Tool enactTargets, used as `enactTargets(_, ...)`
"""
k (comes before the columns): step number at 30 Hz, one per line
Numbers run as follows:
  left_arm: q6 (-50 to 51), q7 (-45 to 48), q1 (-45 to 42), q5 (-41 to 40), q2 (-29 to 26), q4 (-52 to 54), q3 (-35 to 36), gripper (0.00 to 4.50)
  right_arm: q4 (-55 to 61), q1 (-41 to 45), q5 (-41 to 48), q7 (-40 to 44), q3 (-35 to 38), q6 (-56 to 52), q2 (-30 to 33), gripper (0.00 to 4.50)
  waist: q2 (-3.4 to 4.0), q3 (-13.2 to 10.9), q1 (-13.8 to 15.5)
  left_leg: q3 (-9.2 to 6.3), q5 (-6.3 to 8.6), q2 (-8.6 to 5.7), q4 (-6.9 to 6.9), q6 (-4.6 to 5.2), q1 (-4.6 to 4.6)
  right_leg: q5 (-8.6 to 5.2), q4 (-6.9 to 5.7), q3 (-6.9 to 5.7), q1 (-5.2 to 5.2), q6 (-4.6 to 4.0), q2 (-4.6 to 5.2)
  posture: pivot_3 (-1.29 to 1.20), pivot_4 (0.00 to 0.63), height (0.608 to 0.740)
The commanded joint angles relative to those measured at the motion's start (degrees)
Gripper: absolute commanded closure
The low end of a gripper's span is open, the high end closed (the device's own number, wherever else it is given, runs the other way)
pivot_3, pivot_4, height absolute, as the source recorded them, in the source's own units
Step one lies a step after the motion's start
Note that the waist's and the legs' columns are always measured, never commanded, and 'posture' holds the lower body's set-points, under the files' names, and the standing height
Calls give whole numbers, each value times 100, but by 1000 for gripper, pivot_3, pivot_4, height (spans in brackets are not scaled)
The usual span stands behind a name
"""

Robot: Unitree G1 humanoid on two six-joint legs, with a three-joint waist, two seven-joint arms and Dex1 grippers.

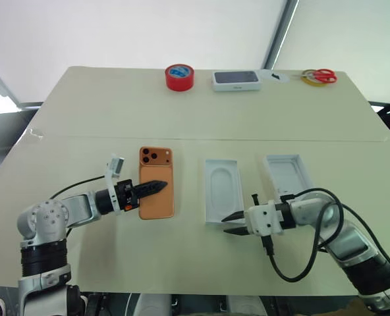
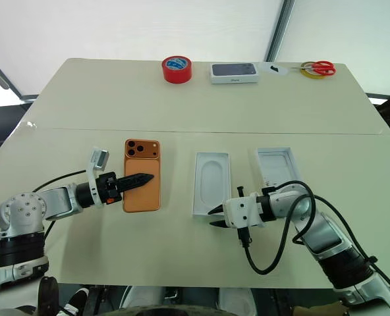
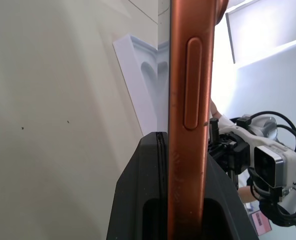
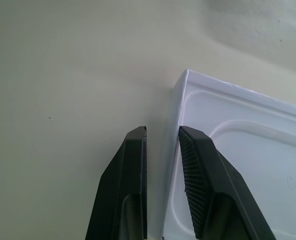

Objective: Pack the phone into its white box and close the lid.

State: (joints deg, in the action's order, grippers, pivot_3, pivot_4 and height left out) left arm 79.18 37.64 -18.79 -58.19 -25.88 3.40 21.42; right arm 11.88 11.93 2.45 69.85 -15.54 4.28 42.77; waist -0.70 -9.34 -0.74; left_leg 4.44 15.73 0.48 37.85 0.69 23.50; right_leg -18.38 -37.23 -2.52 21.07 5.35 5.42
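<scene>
Right claw straddled box wall, slightly parted, not yet pinching; close squarely to steady it. Left claw gripped phone.

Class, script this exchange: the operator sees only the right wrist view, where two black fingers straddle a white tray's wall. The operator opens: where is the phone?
Observer: The orange phone is to the left of the tray, clamped in the left end effector.
Operator: Anything on the tray's other side?
Observer: Yes, a second open white box part lies apart from it, to its right.
Operator: And farther back?
Observer: A red tape roll, a dark-faced white box and red scissors line the far edge of the table.
</scene>
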Motion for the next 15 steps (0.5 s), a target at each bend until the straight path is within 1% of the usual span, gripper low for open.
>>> enactTargets(1, -85, -1, -77, -241, -1, 185, 73, 4500, -65, 115, -13, -45, -30, -5, 5, 3446, 0, 0, 3, 0, 0, 0, 1, 0, 0, 0, 0, 0, 0, 0, 0, 0, 150, 730)
enactTargets(4, -117, -45, -129, -253, 26, 162, 88, 4500, -89, 168, 26, -17, -64, -78, -10, 3446, 0, 0, 2, -1, 0, 0, 2, 0, 0, 0, 0, -2, -2, 0, 0, 0, 150, 730)
enactTargets(7, -113, -86, -203, -271, 50, 129, 101, 4500, -78, 222, 41, -42, -103, -201, -49, 4287, 0, 0, 0, -1, 0, 1, 4, 0, 0, 0, 0, -3, -3, 0, -1, 0, 150, 730)
enactTargets(8, -105, -105, -225, -283, 60, 125, 105, 4500, -68, 257, 35, -79, -115, -236, -77, 4465, -1, 0, 2, -2, 0, 1, 4, 0, 0, 0, 0, -4, -4, 0, -1, 0, 150, 730)
enactTargets(12, -182, -290, -380, -257, 156, 145, 73, 4500, 5, 392, -61, -278, -183, -484, -238, 4465, -2, -1, 2, -5, 0, 1, 8, 0, 0, 0, 0, -8, -8, 0, -2, 0, 150, 730)
enactTargets(15, -235, -667, -739, -307, 405, 59, 139, 4500, 4, 591, -110, -558, -230, -803, -535, 4465, -6, -4, 8, -6, 0, 2, 10, 0, 0, 0, -1, -9, -8, 1, -3, 0, 150, 730)
